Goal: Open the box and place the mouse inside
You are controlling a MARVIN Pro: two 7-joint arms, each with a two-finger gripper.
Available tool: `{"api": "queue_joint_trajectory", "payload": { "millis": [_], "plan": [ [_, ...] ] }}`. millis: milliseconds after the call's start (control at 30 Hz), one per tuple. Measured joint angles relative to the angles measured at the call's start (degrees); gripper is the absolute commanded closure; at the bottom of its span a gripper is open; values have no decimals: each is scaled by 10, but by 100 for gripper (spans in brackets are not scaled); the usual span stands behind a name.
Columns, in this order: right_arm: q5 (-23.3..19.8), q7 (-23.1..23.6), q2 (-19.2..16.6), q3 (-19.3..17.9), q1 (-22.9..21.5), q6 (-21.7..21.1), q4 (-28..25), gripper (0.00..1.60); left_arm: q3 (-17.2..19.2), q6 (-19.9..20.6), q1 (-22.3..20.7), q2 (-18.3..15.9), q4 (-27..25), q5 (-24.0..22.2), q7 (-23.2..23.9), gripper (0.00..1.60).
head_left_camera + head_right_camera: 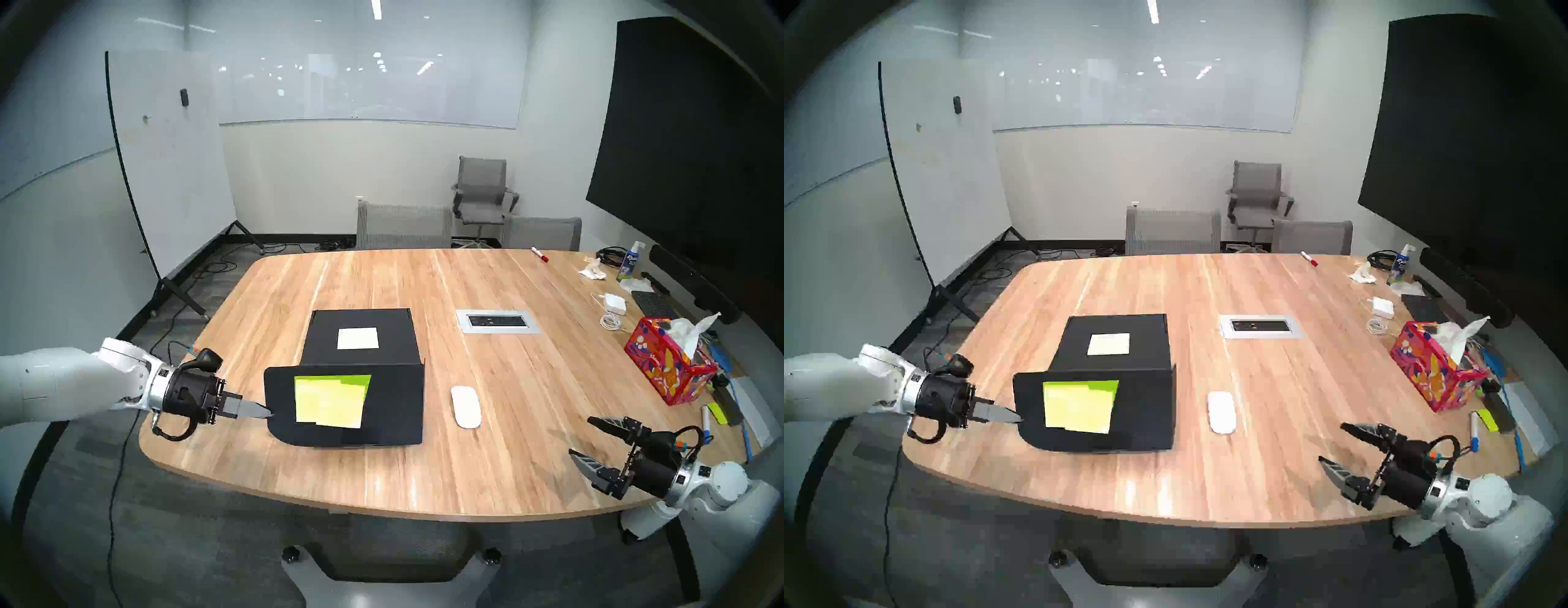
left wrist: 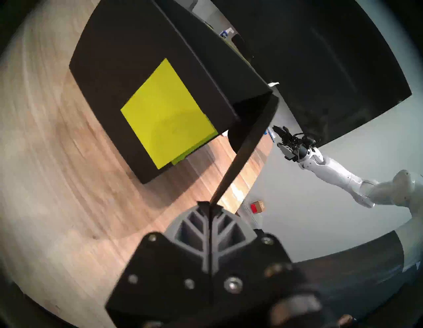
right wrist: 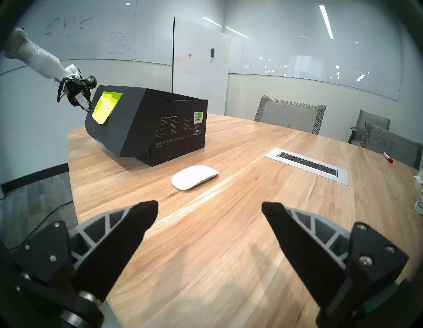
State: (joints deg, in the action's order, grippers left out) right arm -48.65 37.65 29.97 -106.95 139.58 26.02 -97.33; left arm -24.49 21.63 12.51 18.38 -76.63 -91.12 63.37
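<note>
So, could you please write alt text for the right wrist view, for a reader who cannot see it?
A white mouse lies on a wooden table ahead of the open right gripper. Beyond it stands a black box; its flap, bearing yellow-green sticky notes, is pinched at the far edge by the left gripper.

We see a matte black box [image 1: 360,331] with neon yellow-green sticky notes [image 1: 329,401], a glossy white mouse [image 1: 465,406], and a red floral tissue box [image 1: 666,367].
</note>
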Motion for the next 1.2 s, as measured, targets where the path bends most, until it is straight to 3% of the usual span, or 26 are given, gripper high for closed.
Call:
{"api": "queue_joint_trajectory", "payload": {
  "millis": [333, 800, 1200],
  "plan": [
    [0, 0, 0, 0, 0, 0, 0, 0, 0, 24, -7, -1, -2, 5, 1, 160],
    [0, 0, 0, 0, 0, 0, 0, 0, 7, 152, -60, -34, -21, 80, 50, 160],
    [0, 0, 0, 0, 0, 0, 0, 0, 25, 238, -99, -74, -60, 91, -37, 160]
  ]
}}
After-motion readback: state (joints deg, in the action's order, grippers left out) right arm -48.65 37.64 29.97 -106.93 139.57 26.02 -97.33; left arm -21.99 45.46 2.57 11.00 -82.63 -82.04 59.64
